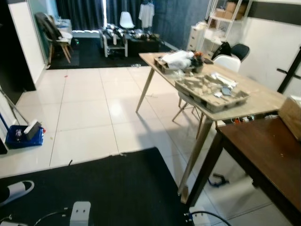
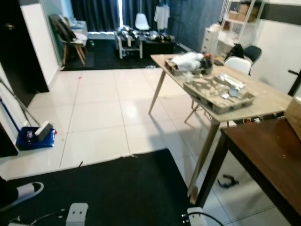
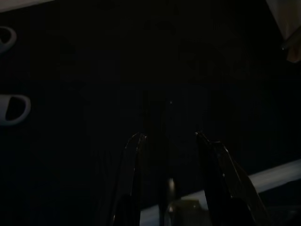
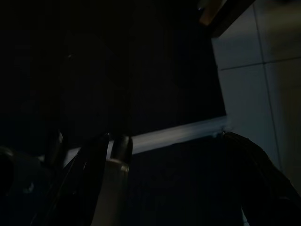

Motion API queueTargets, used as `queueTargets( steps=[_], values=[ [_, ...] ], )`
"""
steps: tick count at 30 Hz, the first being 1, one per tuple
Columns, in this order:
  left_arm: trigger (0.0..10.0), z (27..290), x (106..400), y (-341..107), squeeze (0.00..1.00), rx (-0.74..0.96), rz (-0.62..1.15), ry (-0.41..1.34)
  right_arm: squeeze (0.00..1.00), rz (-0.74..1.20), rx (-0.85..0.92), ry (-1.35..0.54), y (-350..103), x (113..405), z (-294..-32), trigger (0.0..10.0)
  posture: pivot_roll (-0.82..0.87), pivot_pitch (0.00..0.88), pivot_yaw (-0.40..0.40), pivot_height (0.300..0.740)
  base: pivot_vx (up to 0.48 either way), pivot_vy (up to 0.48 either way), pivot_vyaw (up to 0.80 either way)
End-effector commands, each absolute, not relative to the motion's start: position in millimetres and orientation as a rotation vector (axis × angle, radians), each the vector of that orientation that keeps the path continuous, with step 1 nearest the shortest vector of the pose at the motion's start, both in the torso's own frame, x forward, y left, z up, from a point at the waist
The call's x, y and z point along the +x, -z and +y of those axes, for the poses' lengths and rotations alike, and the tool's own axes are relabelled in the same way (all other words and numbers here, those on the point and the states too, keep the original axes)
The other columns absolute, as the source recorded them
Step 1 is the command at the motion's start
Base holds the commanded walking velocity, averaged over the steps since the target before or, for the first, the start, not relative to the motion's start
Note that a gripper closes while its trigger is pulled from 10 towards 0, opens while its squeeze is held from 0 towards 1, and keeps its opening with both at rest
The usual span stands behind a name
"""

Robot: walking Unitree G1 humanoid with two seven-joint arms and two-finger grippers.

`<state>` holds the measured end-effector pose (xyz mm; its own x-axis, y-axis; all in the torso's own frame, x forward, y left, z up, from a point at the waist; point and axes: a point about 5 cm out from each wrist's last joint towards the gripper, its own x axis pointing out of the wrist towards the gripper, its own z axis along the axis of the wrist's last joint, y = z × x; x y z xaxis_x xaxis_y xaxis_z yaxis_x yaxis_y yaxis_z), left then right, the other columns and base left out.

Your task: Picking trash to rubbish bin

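Both my wrist views are nearly black: my left hand (image 3: 167, 136) hangs with fingers spread over the dark rug (image 1: 117, 188), my right hand (image 4: 174, 141) spread too. Cardboard trays (image 1: 211, 92) and crumpled trash (image 1: 178, 59) lie blurred along the tabletop (image 1: 263, 100), near its far corner.

Dark tabletop (image 1: 263, 150) cut by right edge. Wooden box (image 1: 292, 115) on it half out of frame. Clutter in cardboard tray (image 1: 211, 92) too small to identify. White shoe (image 1: 16, 190) cut by left edge. Both wrist views near black.
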<state>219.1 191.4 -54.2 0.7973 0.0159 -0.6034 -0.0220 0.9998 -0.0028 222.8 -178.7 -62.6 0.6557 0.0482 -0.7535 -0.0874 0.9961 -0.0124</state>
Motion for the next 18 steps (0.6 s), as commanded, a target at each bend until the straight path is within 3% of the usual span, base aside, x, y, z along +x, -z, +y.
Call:
queueTargets(
  steps=[1, 18],
  values=[
    [10.0, 192.2, 214.4, 57.5, 0.0, -0.014, 0.67, -0.023, 0.0, 0.873, -0.037, -0.08, 66.8, 216.7, -174.9, 10.0, 0.07, 0.048, -0.063, 0.74, 0.304, 0.0, 0.0],
    [10.0, 191.5, 213.6, 58.1, 0.0, -0.018, 0.673, -0.024, 0.0, 0.871, -0.045, -0.09, 66.5, 217.4, -173.8, 10.0, 0.07, 0.048, -0.066, 0.74, 0.291, 0.0, 0.0]
  ],
)
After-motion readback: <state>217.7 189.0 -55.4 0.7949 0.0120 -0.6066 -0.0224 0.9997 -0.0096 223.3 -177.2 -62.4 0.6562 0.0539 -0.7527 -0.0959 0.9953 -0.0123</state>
